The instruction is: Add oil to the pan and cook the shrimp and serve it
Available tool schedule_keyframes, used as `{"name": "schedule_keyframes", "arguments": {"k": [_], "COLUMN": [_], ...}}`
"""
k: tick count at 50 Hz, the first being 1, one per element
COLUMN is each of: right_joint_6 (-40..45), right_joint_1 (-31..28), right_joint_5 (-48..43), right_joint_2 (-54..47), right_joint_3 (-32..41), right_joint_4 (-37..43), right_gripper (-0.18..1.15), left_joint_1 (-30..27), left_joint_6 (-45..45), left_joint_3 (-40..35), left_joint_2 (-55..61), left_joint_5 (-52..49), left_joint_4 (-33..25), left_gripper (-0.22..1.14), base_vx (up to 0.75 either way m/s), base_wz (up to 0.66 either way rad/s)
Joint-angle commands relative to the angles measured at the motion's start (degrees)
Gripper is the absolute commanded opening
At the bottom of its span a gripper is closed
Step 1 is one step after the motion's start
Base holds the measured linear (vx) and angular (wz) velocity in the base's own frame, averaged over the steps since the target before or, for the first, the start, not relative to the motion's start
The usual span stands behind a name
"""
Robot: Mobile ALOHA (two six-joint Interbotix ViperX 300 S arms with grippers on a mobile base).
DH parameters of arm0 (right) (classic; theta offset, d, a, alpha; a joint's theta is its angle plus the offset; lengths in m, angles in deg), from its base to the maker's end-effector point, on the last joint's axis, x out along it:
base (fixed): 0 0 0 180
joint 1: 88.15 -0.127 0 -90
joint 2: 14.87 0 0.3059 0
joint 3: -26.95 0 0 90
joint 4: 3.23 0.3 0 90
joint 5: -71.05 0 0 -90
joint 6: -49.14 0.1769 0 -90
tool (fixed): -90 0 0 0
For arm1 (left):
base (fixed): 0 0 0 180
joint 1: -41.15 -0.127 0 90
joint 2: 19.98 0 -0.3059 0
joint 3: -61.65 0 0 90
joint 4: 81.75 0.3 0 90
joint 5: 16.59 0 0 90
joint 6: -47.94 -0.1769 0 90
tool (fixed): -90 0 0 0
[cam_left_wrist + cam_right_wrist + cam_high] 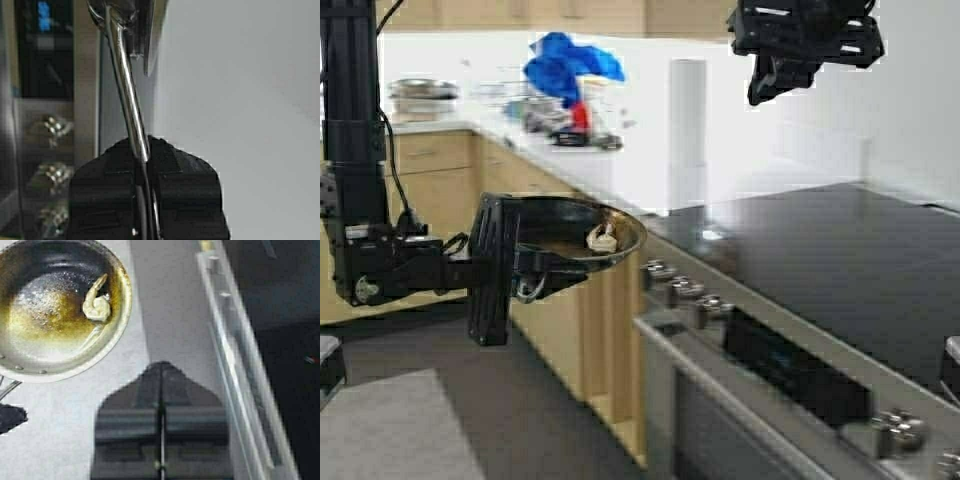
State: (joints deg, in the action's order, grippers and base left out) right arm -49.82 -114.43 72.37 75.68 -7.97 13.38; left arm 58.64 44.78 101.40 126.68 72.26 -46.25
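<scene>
Looking down past the right gripper (161,407), fingers pressed together with only a thin seam between them and nothing in their grasp. Off to one side sits the pan (30,367), its inside stained brown, with the shrimp (96,306) curled near the rim. The stove edge (235,355) runs alongside.

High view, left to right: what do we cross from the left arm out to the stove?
Left gripper shut on the pan's handle → pan held in the air off the counter → shrimp inside it → stove knobs → black cooktop. The right gripper hangs above, its fingers shut.
</scene>
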Motion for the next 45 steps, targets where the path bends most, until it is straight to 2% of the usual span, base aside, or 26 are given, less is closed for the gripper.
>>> {"name": "schedule_keyframes", "arguments": {"k": [1, 45], "right_joint_6": [0.0, -0.09], "right_joint_1": [-0.18, -1.85], "right_joint_5": [0.0, 0.88], "right_joint_2": [0.88, 0.62], "right_joint_3": [1.49, 2.2], "right_joint_4": [0.0, -0.09], "right_gripper": [0.05, 0.05], "left_joint_1": [0.09, 0.09], "left_joint_6": [-0.97, -1.14], "left_joint_3": [0.7, -0.09], "left_joint_2": [-3.34, -3.25], "left_joint_5": [2.46, 2.9], "left_joint_4": [0.18, 0.97], "left_gripper": [0.04, 0.04], "base_vx": [0.01, 0.02], "base_wz": [0.37, 0.51]}}
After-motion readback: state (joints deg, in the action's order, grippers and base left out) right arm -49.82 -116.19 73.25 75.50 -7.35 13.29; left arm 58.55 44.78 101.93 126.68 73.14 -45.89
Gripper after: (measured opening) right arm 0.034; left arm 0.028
